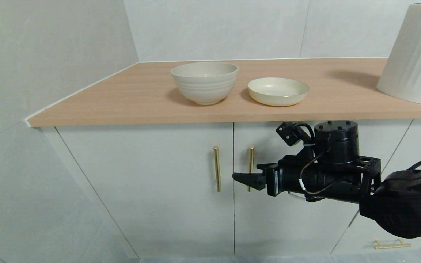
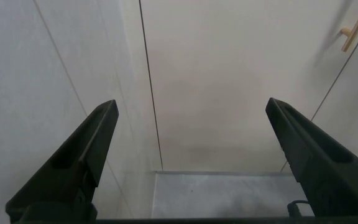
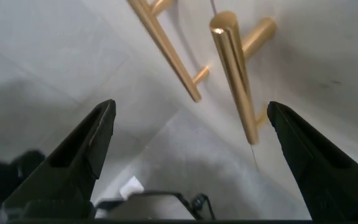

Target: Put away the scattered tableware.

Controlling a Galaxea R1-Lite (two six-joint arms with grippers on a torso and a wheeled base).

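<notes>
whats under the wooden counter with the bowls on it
Two shut white cabinet doors, each with a gold handle, and the right claw, open, close to those handles. The closed doors hide whatever is inside the cabinet.

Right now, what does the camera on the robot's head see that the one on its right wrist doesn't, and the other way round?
Head view: the deep ribbed cream bowl and the shallow cream dish beside it on the wooden countertop, the white pleated lampshade at the counter's right end, and the black right pincer side-on below the counter.
Right wrist view: that pincer's two fingers from behind, spread wide apart.
Both: the two slim brass bar handles on the pale cabinet doors, just ahead of the pincer.
</notes>
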